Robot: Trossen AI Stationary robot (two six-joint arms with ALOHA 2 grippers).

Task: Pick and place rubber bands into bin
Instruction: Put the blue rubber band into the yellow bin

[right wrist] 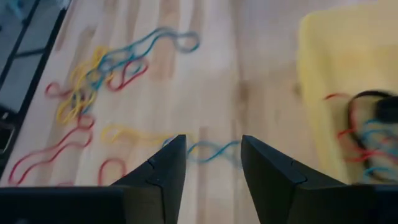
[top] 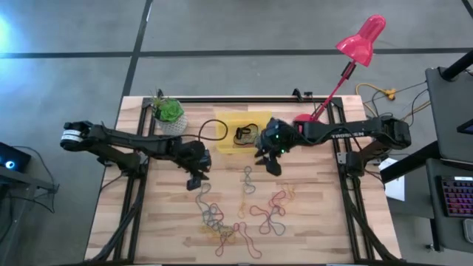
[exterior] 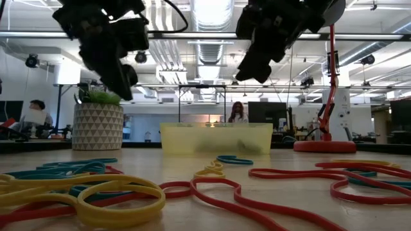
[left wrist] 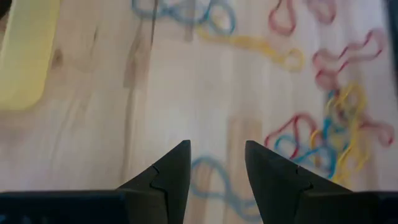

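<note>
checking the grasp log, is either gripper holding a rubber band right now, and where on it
Nothing is held: the left gripper and right gripper are both open and empty above the table.

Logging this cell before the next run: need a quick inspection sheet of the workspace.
Surface: wooden table, bare except where noted.
Job's things: yellow bin at the back middle, a few bands already inside; many loose rubber bands across the front half.
Clutter: potted plant at the back left, red desk lamp at the back right.
Grippers: left gripper open, empty, above the table beside the bin's front left; right gripper open, empty, raised at the bin's front right corner.
Cables: black cable loop beside the bin; yellow cable off the table, back right.
Surroundings: open office, people seated far behind.
</note>
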